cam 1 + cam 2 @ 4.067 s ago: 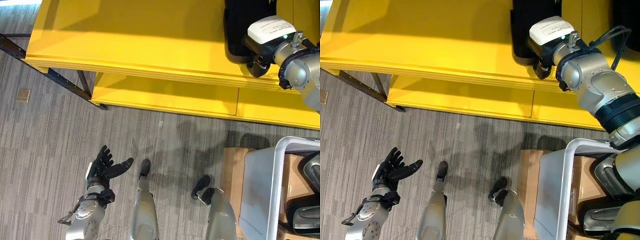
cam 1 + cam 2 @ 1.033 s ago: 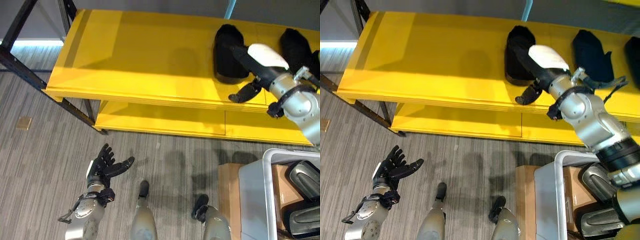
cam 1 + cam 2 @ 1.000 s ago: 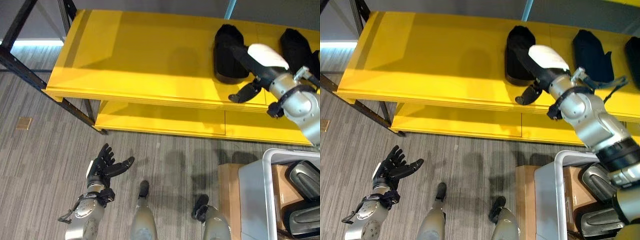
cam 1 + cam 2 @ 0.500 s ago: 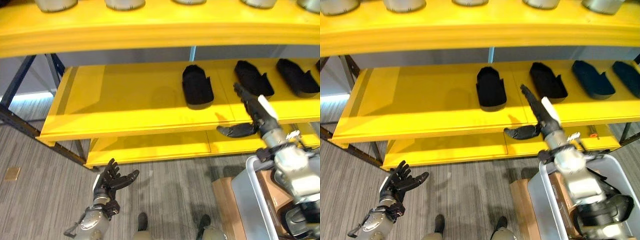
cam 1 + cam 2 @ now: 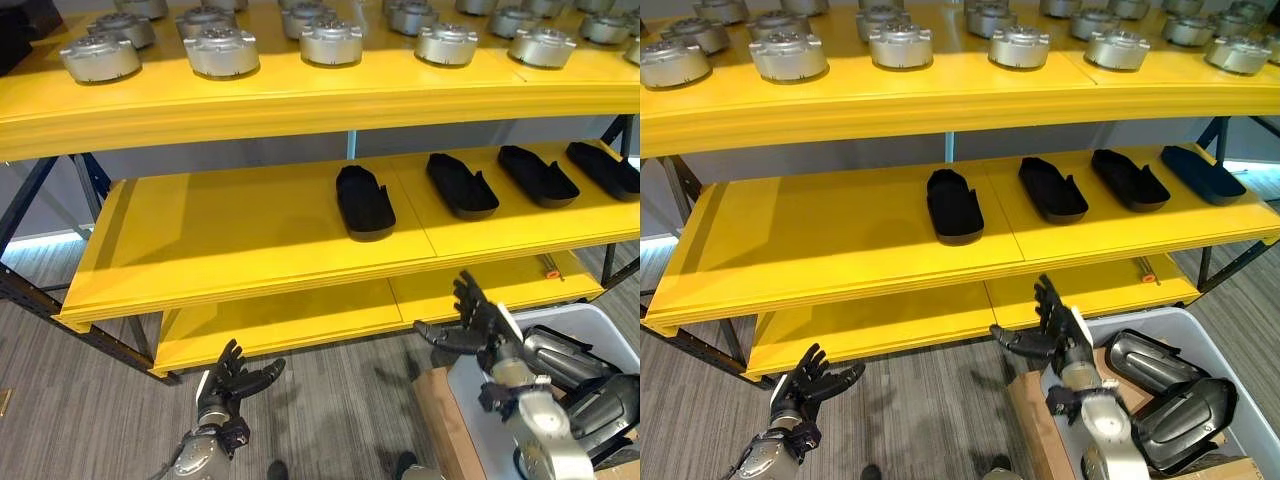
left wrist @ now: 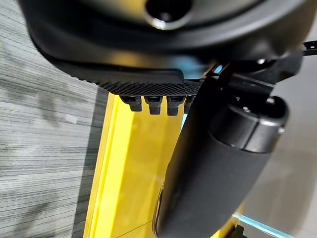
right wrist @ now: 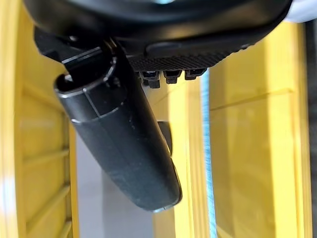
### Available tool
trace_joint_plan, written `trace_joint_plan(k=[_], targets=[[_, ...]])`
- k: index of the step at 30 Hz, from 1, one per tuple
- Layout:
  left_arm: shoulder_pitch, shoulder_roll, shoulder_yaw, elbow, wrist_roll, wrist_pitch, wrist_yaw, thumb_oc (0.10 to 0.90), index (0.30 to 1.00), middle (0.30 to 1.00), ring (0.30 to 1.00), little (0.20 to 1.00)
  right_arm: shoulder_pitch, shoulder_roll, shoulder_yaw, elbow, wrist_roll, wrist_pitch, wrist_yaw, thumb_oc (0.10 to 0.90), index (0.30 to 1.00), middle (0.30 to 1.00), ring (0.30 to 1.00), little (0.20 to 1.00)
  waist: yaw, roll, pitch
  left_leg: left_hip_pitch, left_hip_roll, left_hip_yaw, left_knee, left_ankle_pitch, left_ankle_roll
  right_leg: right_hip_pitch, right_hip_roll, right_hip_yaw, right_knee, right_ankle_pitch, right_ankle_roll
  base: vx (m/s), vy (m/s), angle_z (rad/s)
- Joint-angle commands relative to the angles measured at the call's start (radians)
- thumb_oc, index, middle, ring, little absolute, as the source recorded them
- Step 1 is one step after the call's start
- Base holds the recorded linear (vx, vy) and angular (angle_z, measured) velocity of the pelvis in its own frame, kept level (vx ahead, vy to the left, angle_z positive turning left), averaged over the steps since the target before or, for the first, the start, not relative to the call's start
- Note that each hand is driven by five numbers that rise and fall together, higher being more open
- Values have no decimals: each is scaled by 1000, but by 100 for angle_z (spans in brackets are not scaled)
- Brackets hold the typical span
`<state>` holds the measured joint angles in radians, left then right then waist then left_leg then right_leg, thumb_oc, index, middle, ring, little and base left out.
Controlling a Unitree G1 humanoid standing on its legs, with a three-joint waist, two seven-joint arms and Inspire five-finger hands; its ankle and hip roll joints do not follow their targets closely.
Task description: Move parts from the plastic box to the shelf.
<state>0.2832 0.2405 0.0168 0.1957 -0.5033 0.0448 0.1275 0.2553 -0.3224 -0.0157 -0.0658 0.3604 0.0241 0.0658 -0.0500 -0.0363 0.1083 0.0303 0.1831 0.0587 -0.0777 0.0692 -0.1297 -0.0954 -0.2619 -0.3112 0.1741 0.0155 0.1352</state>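
Right eye view: right hand (image 5: 1055, 330) is spread and empty above the plastic box (image 5: 1230, 400), so reaching for another part (image 5: 1185, 415) follows.

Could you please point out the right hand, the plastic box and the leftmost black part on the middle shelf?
right hand (image 5: 1058, 328), right eye view, on its palm.
plastic box (image 5: 1236, 380), right eye view, on its white rim.
leftmost black part (image 5: 364, 201), left eye view, on its top.
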Motion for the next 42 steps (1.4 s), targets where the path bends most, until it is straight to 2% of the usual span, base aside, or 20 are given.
trace_joint_plan(k=[1,4,6,8,9,12,13,14,16,17,18,19,20,23,25,27,28,29,32,42], targets=[[-29,31,74,-82,29,-92,14,900,1000,1000,1000,1000,-117,-8,-42,-55,37,-101,-16,900,1000,1000,1000,1000,11,-23,-14,140,74,-5,92,-238,-14,-27,-135,79,-55,149,127,-39,74,-22],[-30,33,72,-80,33,-96,27,900,1000,1000,1000,1000,-118,7,-45,-54,20,-110,-35,900,1000,1000,1000,1000,13,-34,10,113,56,-9,172,-274,-5,-23,-144,94,-52,158,127,-67,57,-13],[-45,46,68,-90,33,-110,45,900,1000,1000,1000,1000,-131,27,-29,-63,41,-128,-51,900,1000,1000,1000,1000,21,-50,66,44,16,-20,314,-333,9,-25,-169,113,-46,186,127,-180,177,-3],[-71,69,46,-90,39,-119,32,900,1000,1000,1000,1000,-108,28,-54,-78,36,-131,-56,900,1000,1000,1000,1000,5,-60,121,-49,-58,-20,450,-395,48,-44,-229,141,-59,314,127,-233,389,-7],[-87,76,35,-83,44,-122,32,900,1000,1000,1000,1000,-107,36,-59,-73,36,-134,-63,900,1000,1000,1000,1000,0,-60,126,-68,-80,-11,467,-401,57,-54,-254,133,-75,361,127,-132,302,-3],[-109,90,21,-77,52,-128,29,900,1000,1000,1000,1000,-121,44,-48,-46,39,-135,-73,900,1000,1000,1000,1000,-13,-40,127,-75,-90,30,443,-394,84,-88,-271,69,-88,378,127,-83,279,8],[-109,91,21,-77,52,-128,29,900,1000,1000,1000,1000,-122,45,-48,-46,39,-135,-73,900,1000,1000,1000,1000,-15,-46,124,-78,-97,30,438,-388,86,-92,-278,70,-90,381,127,-92,295,-25],[-116,92,13,-75,56,-130,30,900,1000,1000,1000,1000,-135,36,-32,-32,32,-135,-74,900,1000,1000,1000,1000,-11,-27,128,-62,-87,50,406,-368,96,-99,-270,26,-73,373,127,-89,238,-77],[-140,90,7,-78,50,-132,39,900,1000,1000,1000,1000,-164,22,-3,-24,39,-138,-77,900,1000,1000,1000,1000,-1,-5,122,-52,-85,104,309,-296,123,-98,-260,-64,25,283,114,-165,396,-108],[-145,90,4,-81,45,-132,45,900,1000,1000,1000,1000,-170,25,6,-22,56,-141,-77,900,1000,1000,1000,1000,7,7,116,-42,-79,113,279,-294,132,-80,-235,-75,93,230,113,-149,260,-82],[-146,89,3,-82,45,-132,46,900,1000,1000,1000,1000,-171,24,5,-21,57,-141,-77,900,1000,1000,1000,1000,7,-2,118,-47,-89,124,274,-273,137,-86,-247,-82,88,240,103,-109,225,-82],[-158,86,-7,-83,33,-133,56,900,1000,1000,1000,1000,-182,33,22,-10,77,-146,-76,900,1000,1000,1000,1000,18,8,105,-51,-95,151,234,-264,149,-43,-189,-75,184,141,97,-163,177,-85],[-157,82,-11,-89,24,-133,62,900,1000,1000,1000,1000,-190,36,34,-7,76,-145,-78,900,1000,1000,1000,1000,26,5,96,-58,-104,172,217,-251,158,-16,-161,-75,207,106,90,-165,203,-64],[-151,79,-16,-102,8,-131,67,900,1000,1000,1000,1000,-203,36,55,-5,78,-142,-79,900,1000,1000,1000,1000,42,2,82,-72,-106,211,202,-232,166,15,-129,-65,254,58,77,-96,31,-59],[-133,73,-6,-114,-8,-128,70,900,1000,1000,1000,1000,-211,34,69,-7,71,-139,-77,900,1000,1000,1000,1000,68,-15,66,-85,-98,260,195,-210,156,84,-119,-105,175,43,73,-146,-65,-98],[-101,70,16,-134,-16,-129,65,900,1000,1000,1000,1000,-218,34,78,-10,74,-137,-80,900,1000,1000,1000,1000,99,-33,61,-96,-83,308,205,-196,138,125,-120,-162,43,64,82,-166,-180,-122],[-81,59,29,-124,-14,-127,57,900,1000,1000,1000,1000,-206,36,72,-11,76,-138,-76,900,1000,1000,1000,1000,99,-44,51,-107,-63,336,218,-186,124,155,-98,-155,-62,53,88,-151,-299,-220],[-72,50,36,-112,-19,-131,57,900,1000,1000,1000,1000,-196,31,66,-12,79,-138,-73,900,1000,1000,1000,1000,79,-41,47,-104,-34,366,228,-173,108,138,-67,-113,-102,60,90,-97,-246,-204],[-59,48,45,-110,-23,-136,50,900,1000,1000,1000,1000,-176,23,47,-29,90,-137,-64,900,1000,1000,1000,1000,52,-35,42,-98,-1,395,230,-161,91,128,-44,-76,-139,59,79,-14,-128,-92],[-41,30,12,-102,7,-127,-7,900,1000,1000,1000,1000,-79,20,-30,-67,112,-146,-47,900,1000,1000,1000,1000,-43,13,30,-34,84,473,188,-81,17,156,47,-29,-232,-6,44,41,-98,-53]])
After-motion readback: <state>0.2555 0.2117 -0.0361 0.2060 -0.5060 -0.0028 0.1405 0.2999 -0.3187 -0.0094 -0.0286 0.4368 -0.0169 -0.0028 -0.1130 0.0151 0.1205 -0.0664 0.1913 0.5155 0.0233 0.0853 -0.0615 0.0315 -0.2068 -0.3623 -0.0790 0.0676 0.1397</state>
